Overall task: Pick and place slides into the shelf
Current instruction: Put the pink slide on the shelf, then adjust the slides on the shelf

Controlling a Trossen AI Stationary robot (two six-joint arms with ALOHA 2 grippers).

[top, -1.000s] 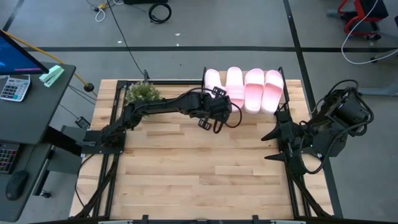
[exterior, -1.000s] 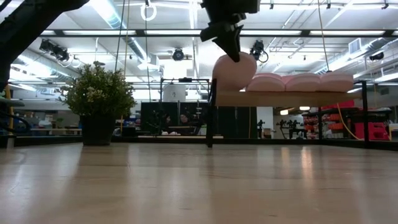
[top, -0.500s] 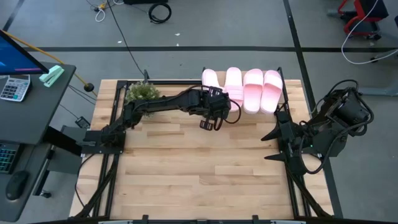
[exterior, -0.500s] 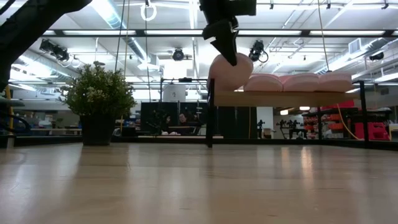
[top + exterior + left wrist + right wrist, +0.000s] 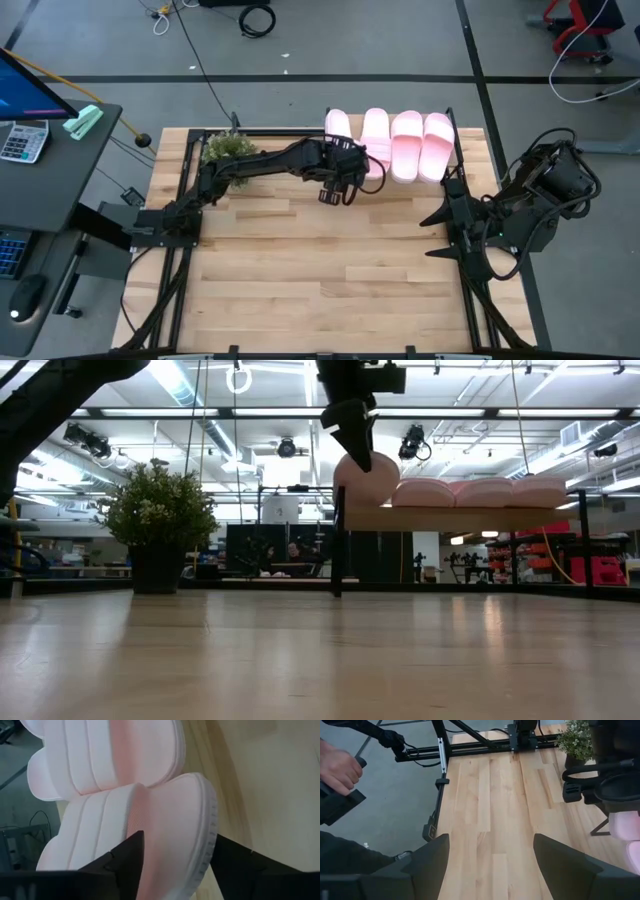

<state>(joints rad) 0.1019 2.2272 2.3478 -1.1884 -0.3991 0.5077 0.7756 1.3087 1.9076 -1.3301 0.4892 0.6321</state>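
Note:
Several pale pink slides lie side by side, soles down, on the shelf at the table's far edge. My left gripper hovers over the near end of the leftmost slide, pointing down. It is open, with that slide's end between its fingers. In the low view one finger reaches down to the slide's top. My right gripper waits open at the table's right edge, with nothing between its fingers. My left gripper comes at the leftmost slide's near end from above, with one finger over the footbed and the other beside the sole's outer edge. I cannot tell whether either finger touches it. The slide lies on the shelf board.
A potted plant stands at the table's far left corner. Black uprights carry the shelf board above the tabletop. A person's hand shows beyond the table in the right wrist view. Bare planks fill the middle and near side.
My left gripper has opened and let go of the leftmost slide while shifting a little toward the table's left edge. The slide, bulging high at the shelf's left end a second ago, has moved slightly left and settled lower on the board beside the others.

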